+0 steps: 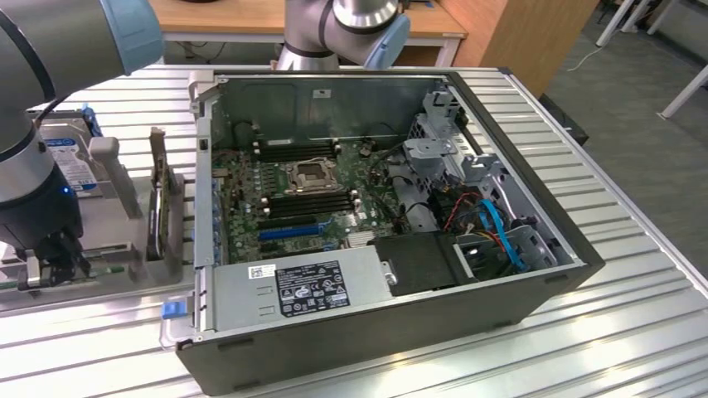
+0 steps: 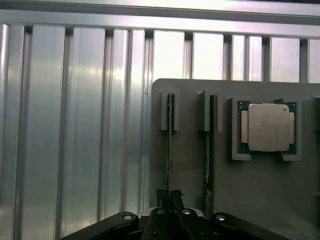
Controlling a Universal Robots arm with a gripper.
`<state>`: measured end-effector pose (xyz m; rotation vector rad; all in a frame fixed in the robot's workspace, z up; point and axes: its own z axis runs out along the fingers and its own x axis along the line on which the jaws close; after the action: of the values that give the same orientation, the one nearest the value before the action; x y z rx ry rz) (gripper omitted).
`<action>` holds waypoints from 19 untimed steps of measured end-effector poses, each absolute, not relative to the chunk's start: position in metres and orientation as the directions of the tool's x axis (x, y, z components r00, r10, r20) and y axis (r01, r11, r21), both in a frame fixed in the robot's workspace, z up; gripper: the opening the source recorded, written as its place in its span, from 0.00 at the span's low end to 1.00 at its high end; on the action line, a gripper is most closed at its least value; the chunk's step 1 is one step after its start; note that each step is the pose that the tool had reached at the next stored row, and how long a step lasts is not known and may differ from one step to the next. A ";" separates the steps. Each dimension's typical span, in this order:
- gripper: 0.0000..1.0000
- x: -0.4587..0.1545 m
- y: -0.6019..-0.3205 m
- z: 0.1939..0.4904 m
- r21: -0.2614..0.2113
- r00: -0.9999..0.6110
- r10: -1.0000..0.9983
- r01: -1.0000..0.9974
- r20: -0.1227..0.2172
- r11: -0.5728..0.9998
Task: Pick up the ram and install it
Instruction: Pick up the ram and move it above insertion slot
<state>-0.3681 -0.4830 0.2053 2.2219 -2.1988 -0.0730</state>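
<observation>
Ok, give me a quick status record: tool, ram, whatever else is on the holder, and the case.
tool: shut on the middle of the ram
ram: on edge, seated in its holder slot
second stick: on edge in the neighbouring slot, untouched
processor chip: lying in its recess beside the sticks
holder: grey, on the slatted table
case: open, motherboard exposed, on the exterior view's right of the holder

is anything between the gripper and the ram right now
Nothing visible does. The gripper is shut on the middle of the ram, which stands on edge in the grey tray. A second stick stands in the next slot.
</observation>
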 end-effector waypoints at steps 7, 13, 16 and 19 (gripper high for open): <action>0.11 -0.368 -0.483 0.215 0.043 0.010 -1.000 -0.999 -0.023 -0.011; 0.11 -0.367 -0.483 0.226 0.044 0.010 -1.000 -0.999 -0.023 -0.011; 0.11 -0.367 -0.483 0.232 0.043 0.010 -1.000 -0.999 -0.023 -0.011; 0.11 -0.367 -0.483 0.241 0.044 0.010 -1.000 -0.999 -0.023 -0.011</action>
<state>-0.3671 -0.4830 0.2406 2.2219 -2.1987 -0.0733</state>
